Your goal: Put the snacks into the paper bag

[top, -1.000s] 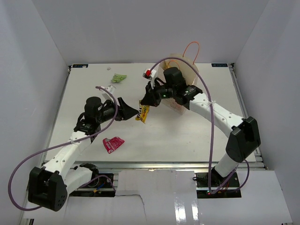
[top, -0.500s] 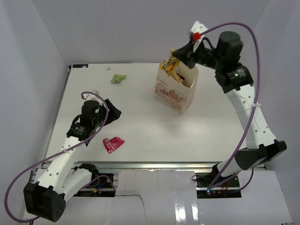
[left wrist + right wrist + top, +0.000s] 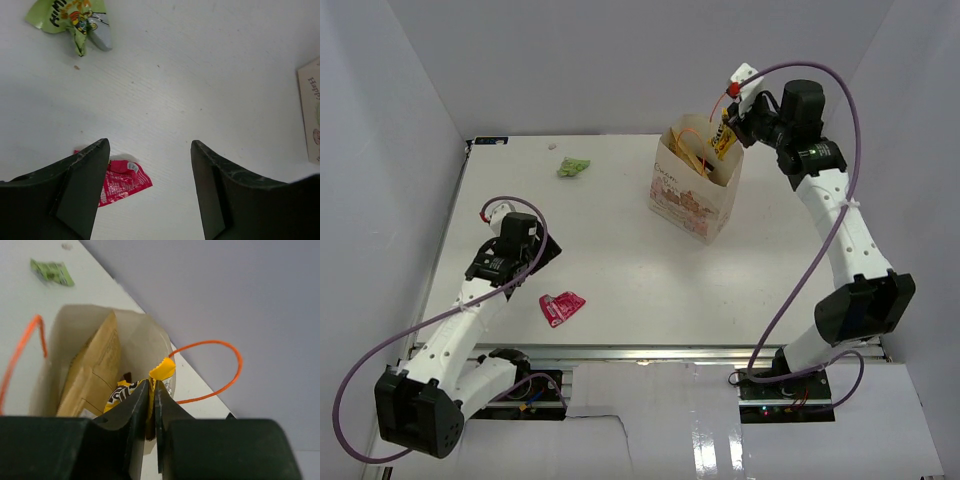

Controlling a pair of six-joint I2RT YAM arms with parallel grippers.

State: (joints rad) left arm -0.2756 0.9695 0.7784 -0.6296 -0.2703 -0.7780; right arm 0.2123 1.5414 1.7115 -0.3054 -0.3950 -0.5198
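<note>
The cream paper bag [image 3: 692,200] stands upright at the back right of the table, its mouth open and its orange handles [image 3: 220,371] up. My right gripper [image 3: 726,136] hangs over that mouth, shut on the crimped end of a yellow packet [image 3: 163,369] that dangles into the bag [image 3: 142,337]. A large tan-yellow bag [image 3: 95,372] leans inside. My left gripper [image 3: 149,150] is open and empty, low over the table, with the magenta-pink packet [image 3: 122,181] beside its left finger. That packet [image 3: 561,306] lies near the front left. A green packet [image 3: 573,167] lies at the back left.
The green packet [image 3: 75,17] lies ahead of the left gripper, and the bag's printed side [image 3: 311,115] shows at the far right of that view. White walls enclose the table on three sides. A small pale scrap [image 3: 552,146] lies near the back edge.
The right arm has carried the yellow packet up from the table's middle to over the bag's mouth. The left arm has drawn back to the left, near the pink packet.
</note>
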